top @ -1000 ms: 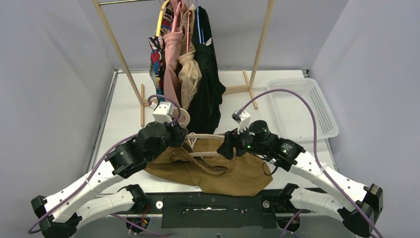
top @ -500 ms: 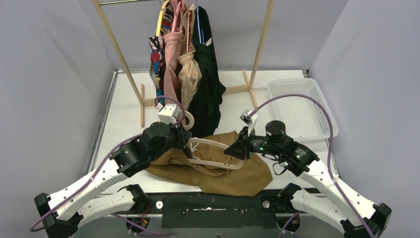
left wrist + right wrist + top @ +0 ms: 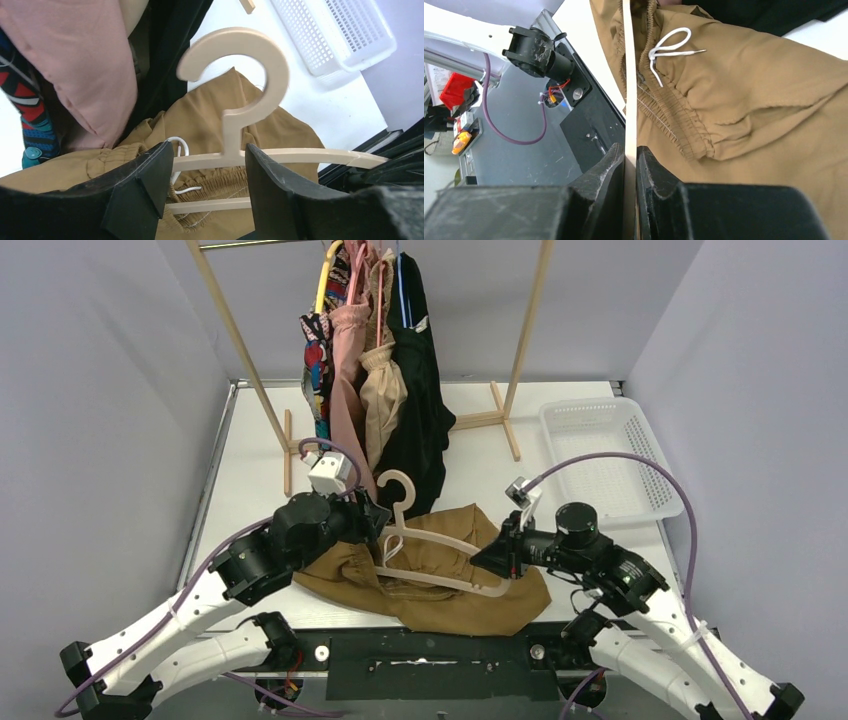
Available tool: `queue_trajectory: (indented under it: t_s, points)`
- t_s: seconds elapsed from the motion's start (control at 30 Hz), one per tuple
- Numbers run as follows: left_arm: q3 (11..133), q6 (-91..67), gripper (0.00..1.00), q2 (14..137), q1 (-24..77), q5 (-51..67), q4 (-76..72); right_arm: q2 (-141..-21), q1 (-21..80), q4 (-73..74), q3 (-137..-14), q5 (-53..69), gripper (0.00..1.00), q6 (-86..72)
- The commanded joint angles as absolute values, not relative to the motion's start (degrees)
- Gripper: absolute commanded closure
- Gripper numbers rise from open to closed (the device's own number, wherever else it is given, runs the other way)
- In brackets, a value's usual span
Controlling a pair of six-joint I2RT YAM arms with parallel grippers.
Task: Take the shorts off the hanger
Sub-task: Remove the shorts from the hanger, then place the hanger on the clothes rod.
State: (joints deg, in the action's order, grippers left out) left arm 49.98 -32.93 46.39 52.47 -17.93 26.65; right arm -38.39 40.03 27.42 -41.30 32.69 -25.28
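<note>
On the table (image 3: 250,470), close to the arm bases, the tan-brown shorts (image 3: 455,600) lie in a heap with the cream hanger (image 3: 440,540) on top. A second ago my left gripper (image 3: 378,522) was squeezing the hanger near its hook, and my right gripper (image 3: 492,562) was open. Now they have swapped. The left jaws stand apart, one on each side of the hanger's neck, and do not pinch it. The right jaws are pinched tight on the thin end of the hanger's arm. The hanger has turned too. Its hook (image 3: 400,490) now pokes up toward the rack (image 3: 240,340), and its right end has slid nearer the front edge. The right arm has moved a little to the right and reaches in from that side, elbow bent. The left arm reaches in from the left, its wrist tipped down over the shorts. I cannot tell if the waistband is off the bar. The other shorts (image 3: 350,350) hang on the rack at the back.
</note>
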Motion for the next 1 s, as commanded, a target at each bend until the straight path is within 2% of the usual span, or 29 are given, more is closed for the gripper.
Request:
queue_trajectory:
  t_s: [0.0,0.3,0.5,0.67,0.83,0.97]
  points:
    - [49.3,-33.8,0.45,43.6,52.6,-19.7,24.7,-32.7,39.5,31.8,-41.8,28.7,1.00,-27.2]
    - [48.5,-38.2,0.43,44.7,52.5,-28.0,33.0,-22.8,39.5,44.0,-49.6,12.1,1.00,-29.7]
    - [45.9,-40.2,0.39,44.0,52.5,-30.7,32.2,-16.9,41.1,51.7,-55.9,0.6,1.00,-33.8]
    - [44.4,-40.4,0.38,45.5,52.3,-29.7,29.1,-17.3,44.2,56.4,-58.9,-4.7,1.00,-35.7]
    - [45.3,-39.7,0.38,48.1,52.3,-28.2,29.1,-17.5,48.4,62.0,-63.9,-16.6,1.00,-41.5]
    - [44.7,-38.9,0.37,48.1,52.1,-27.5,28.1,-18.1,50.1,61.1,-62.2,-23.9,1.00,-45.1]
